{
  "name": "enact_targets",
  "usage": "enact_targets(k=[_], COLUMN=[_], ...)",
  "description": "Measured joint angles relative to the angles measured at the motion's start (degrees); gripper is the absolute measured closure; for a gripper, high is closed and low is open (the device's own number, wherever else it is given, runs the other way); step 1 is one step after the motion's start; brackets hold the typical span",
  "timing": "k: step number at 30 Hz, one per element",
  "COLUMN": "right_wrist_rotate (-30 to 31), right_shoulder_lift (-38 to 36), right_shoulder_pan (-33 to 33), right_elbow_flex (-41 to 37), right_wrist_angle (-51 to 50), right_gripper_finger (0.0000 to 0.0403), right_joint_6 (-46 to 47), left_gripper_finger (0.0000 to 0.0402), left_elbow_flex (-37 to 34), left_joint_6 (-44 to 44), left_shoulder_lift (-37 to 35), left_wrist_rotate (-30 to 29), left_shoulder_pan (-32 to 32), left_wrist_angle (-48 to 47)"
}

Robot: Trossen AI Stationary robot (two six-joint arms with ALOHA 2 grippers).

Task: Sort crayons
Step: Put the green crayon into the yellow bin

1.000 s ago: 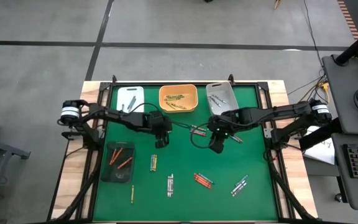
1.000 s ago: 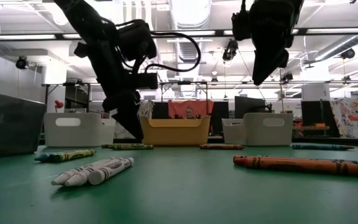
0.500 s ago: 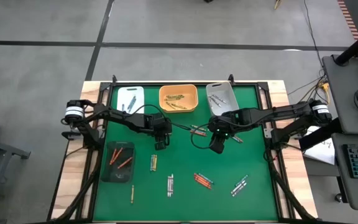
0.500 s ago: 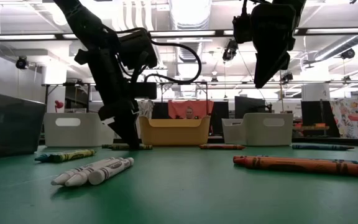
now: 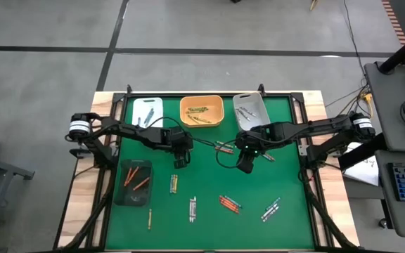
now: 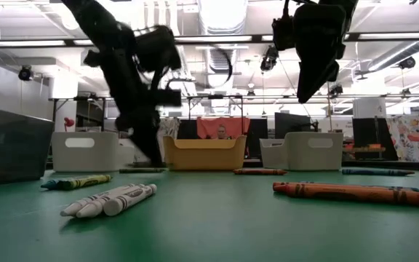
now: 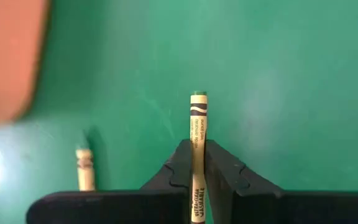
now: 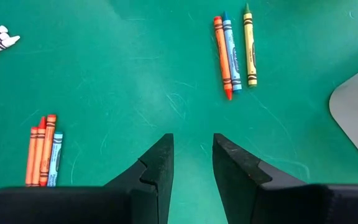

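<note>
Left pincer (image 7: 197, 177) was clamped on a yellow-olive paper-wrapped crayon (image 7: 196, 127), over the green desk (image 5: 209, 179) left of centre, near the amber plastic tray (image 5: 202, 110). Right pincer (image 8: 192, 163) hung empty, fingers moderately apart, above mid-desk with nothing between them. Progress, judged roughly: partly done. The amber tray held a few olive sticks, the dark tray (image 5: 133, 181) at left held red-orange ones, the grey tray (image 5: 250, 109) some pale ones. Left to sort: loose crayons scattered on the desk, incl. an orange cluster (image 5: 229, 204), a white bundle (image 5: 193, 209), a grey-white pair (image 5: 271, 209), a single by the dark tray (image 5: 149, 218), and an orange-blue-olive trio (image 8: 234, 46) near the right pincer. Hard to read: left arm smeared in the low view (image 6: 133, 80), contents of the white tray (image 5: 147, 110) unclear, and tray insides hidden from desk level.
</note>
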Motion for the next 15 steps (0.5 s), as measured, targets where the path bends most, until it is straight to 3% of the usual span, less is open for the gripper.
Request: enact_targets(k=[8, 15], right_wrist_rotate=[-0.01, -0.01], right_shoulder_lift=[0.00, 0.00], right_shoulder_pan=[0.00, 0.00], right_elbow_flex=[0.00, 0.00], right_wrist_angle=[0.00, -0.02], right_gripper_finger=[0.0303, 0.0303], right_joint_6=[-0.60, -0.73], left_gripper_finger=[0.0401, 0.0401], left_elbow_flex=[8.63, 18.52], left_joint_6=[8.25, 18.54], left_shoulder_lift=[-3.75, -1.44], left_wrist_rotate=[0.15, 0.24], left_shoulder_pan=[0.86, 7.77], left_wrist_angle=[-3.30, -3.80])
